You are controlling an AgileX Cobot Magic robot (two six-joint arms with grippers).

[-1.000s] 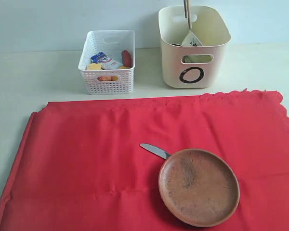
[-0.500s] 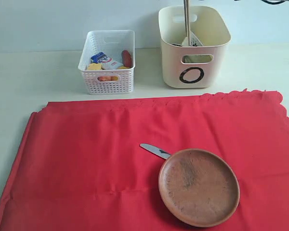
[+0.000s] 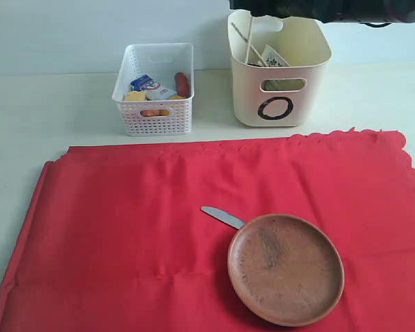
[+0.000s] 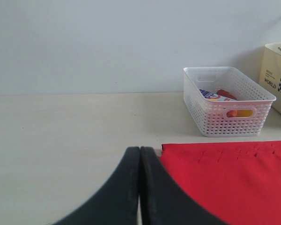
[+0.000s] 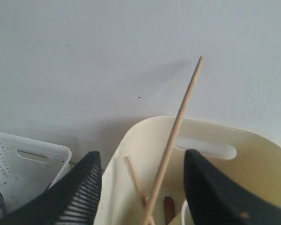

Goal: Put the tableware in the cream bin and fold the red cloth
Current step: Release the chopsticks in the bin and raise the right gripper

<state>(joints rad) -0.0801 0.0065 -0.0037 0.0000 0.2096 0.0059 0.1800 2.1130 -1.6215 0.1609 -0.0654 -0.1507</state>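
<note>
Worktop point(image 3: 28, 111) room lies open along the left edge; red cloth point(image 3: 124, 228) spans the front under plate point(image 3: 285, 270) and knife point(image 3: 220, 216). Right gripper point(image 5: 141, 154) gapes above cream bin point(image 3: 249, 90); left gripper point(image 4: 139, 150) pinched together.

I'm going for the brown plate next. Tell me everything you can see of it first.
The brown plate is round and shallow, with a low raised rim. Its surface is matte and clay-like, mottled paler near the centre. It lies flat, right way up and empty, on the red cloth, toward the near right of the exterior view. A silvery knife blade sticks out at its far-left rim. Whether the blade runs under the plate cannot be told. Nothing else touches it.
</note>
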